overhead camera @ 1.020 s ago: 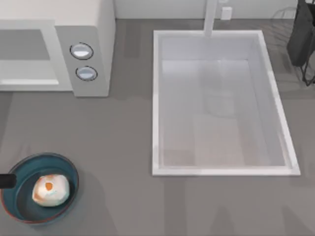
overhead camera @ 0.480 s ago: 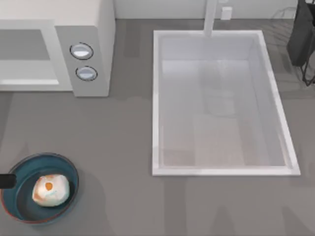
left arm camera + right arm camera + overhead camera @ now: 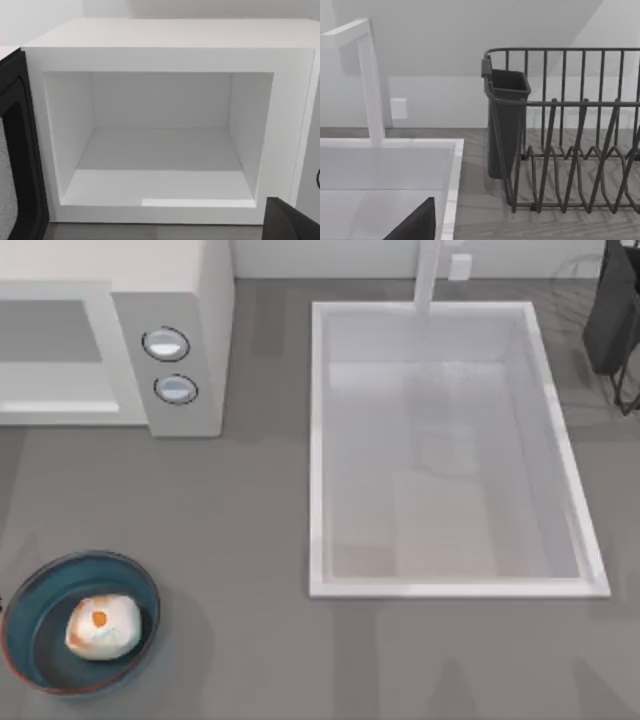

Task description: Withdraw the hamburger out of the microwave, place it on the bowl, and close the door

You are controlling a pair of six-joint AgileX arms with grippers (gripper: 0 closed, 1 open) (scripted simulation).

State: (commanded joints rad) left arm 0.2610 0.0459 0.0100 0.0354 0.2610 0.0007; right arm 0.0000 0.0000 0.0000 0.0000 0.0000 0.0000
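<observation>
Small cream hamburger [image 3: 103,627] rests in teal-blue bowl [image 3: 40,592] | white microwave [image 3: 165,47] cavity empty, dark-framed door [image 3: 17,165] open, nearest left arm | fingers' state: cannot tell.

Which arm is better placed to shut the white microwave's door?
Likely the left: its wrist camera faces the large white microwave with its dark-framed door open beside it; the right wrist camera faces the dish rack.

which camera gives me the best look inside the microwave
The left wrist view: it faces the microwave head-on, showing its bare white cavity and the open door at one side. The top view catches the microwave's roof and two knobs. The right wrist view faces the dish rack instead.
</observation>
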